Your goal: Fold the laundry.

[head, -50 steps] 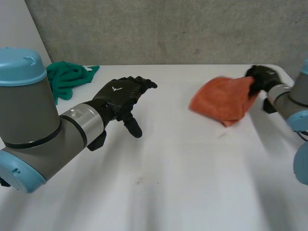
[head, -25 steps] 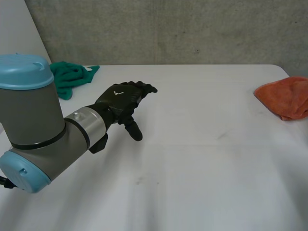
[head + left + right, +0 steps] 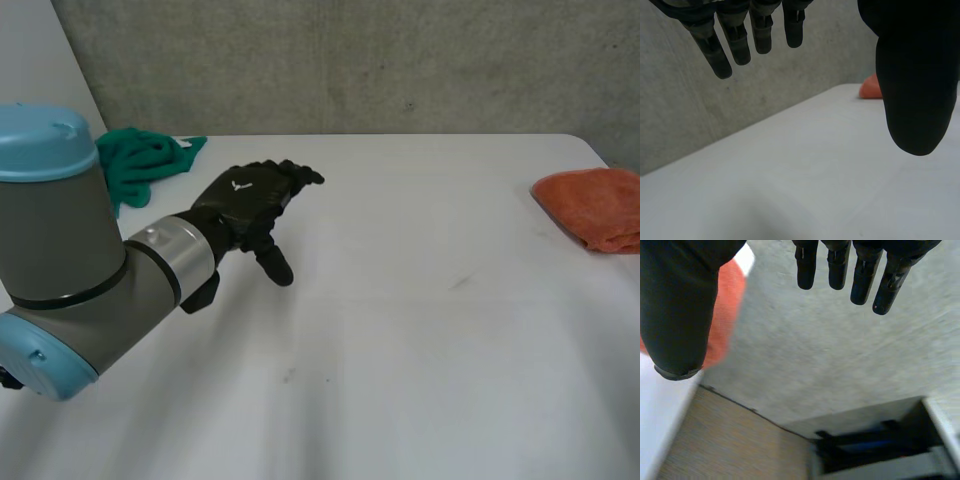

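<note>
Well, the orange cloth (image 3: 590, 205) lies bunched at the counter's (image 3: 400, 330) far right corner. Its long axis runs along the counter's far edge. One end is rounded and points towards the middle of the counter. The other end is cut off by the edge of the head view, so its full shape cannot be made out. It is well apart from the left hand (image 3: 250, 205), out past the fingers (image 3: 300, 175) and off to the thumb side.

The left hand hangs above the bare counter with its fingers straight and a little apart, thumb hanging down, gripping nothing. In its wrist view the fingers (image 3: 735, 40) and the thumb stand wide apart, and a small bit of the orange cloth (image 3: 871, 87) peeks out just beside the thumb, mostly hidden behind it.

The right hand (image 3: 677, 300) is also relaxed, its fingers (image 3: 865, 270) straight and side by side, with a wide gap to the thumb and nothing between them. The orange cloth (image 3: 727, 305) shows behind the thumb, partly covered by it. Beyond the fingers are the grey wall and a dark frame that is hard to make out.

A green cloth (image 3: 140, 160) lies crumpled behind the left hand, on the wrist side, partly hidden by the left arm (image 3: 70, 250).
</note>
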Tool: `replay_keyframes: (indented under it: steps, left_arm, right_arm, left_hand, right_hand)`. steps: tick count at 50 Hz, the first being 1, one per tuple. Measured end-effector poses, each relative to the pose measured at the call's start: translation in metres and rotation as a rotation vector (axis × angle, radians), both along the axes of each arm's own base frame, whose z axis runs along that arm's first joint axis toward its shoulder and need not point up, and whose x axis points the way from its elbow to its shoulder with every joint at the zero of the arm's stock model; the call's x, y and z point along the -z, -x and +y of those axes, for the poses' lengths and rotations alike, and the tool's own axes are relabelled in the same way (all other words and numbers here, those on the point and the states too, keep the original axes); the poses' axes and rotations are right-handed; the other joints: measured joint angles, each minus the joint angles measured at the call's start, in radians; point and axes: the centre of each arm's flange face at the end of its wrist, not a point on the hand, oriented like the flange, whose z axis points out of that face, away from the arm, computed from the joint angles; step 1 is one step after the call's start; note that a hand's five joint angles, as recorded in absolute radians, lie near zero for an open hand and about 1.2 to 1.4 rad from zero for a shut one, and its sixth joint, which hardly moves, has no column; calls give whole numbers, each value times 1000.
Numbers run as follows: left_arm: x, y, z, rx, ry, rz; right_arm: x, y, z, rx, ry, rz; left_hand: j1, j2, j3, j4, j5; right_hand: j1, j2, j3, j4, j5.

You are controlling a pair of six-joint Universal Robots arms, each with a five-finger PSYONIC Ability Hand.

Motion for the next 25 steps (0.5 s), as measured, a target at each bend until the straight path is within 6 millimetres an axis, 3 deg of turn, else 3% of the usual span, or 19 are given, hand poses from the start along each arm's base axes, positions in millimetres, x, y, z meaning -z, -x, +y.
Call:
replay_keyframes:
  steps: [5,7,9,10,11,13,14,15,18,19,20,21,22,24,25]
  left_arm:
    - [-16,-10,-17,-45,77,34]
    - [-22,-16,-26,-69,112,47]
    - [-32,-28,-45,-119,180,68]
    - [-32,-28,-45,-119,180,68]
    - [-40,-40,-63,-167,247,83]
    - [-47,-55,-85,-222,322,93]
    - [-47,-55,-85,-222,322,93]
    - [-50,-69,-104,-268,377,94]
    - [-47,-94,-137,-336,444,78]
    - [-44,-103,-150,-356,459,68]
    - [-44,-103,-150,-356,459,68]
    - [-36,-116,-167,-380,471,47]
    - [-30,-124,-178,-390,473,32]
    - [-14,-141,-199,-404,466,-6]
    - [-8,-146,-205,-406,463,-19]
  right_arm:
    - [-40,1,9,-12,32,172]
    - [-53,-7,12,-25,60,204]
    - [-76,-35,16,-74,138,224]
    - [-76,-35,16,-74,138,224]
    - [-93,-63,21,-123,208,209]
    - [-107,-100,29,-194,288,158]
    - [-107,-100,29,-194,288,158]
    - [-116,-135,41,-269,348,88]
    - [-127,-184,65,-397,409,-33]
    - [-128,-199,75,-443,417,-73]
    - [-128,-199,75,-443,417,-73]
    - [-128,-228,97,-537,415,-142]
    - [-127,-234,101,-556,411,-154]
    - [-116,-271,135,-686,360,-223]
    - [-111,-280,144,-716,340,-235]
  left_hand:
    - [0,0,0,0,0]
    - [0,0,0,0,0]
    - [0,0,0,0,0]
    - [0,0,0,0,0]
    - [0,0,0,0,0]
    - [0,0,0,0,0]
    - [0,0,0,0,0]
    - [0,0,0,0,0]
    - [0,0,0,0,0]
    - [0,0,0,0,0]
    - [0,0,0,0,0]
    - [0,0,0,0,0]
    - [0,0,0,0,0]
    - [0,0,0,0,0]
    - [0,0,0,0,0]
  right_hand:
    - [0,0,0,0,0]
    - [0,0,0,0,0]
    - [0,0,0,0,0]
    - [0,0,0,0,0]
    - [0,0,0,0,0]
    - [0,0,0,0,0]
    - [0,0,0,0,0]
    - [0,0,0,0,0]
    - [0,0,0,0,0]
    - [0,0,0,0,0]
    - [0,0,0,0,0]
    - [0,0,0,0,0]
    - [0,0,0,0,0]
    - [0,0,-2,0,0]
    - [0,0,-2,0,0]
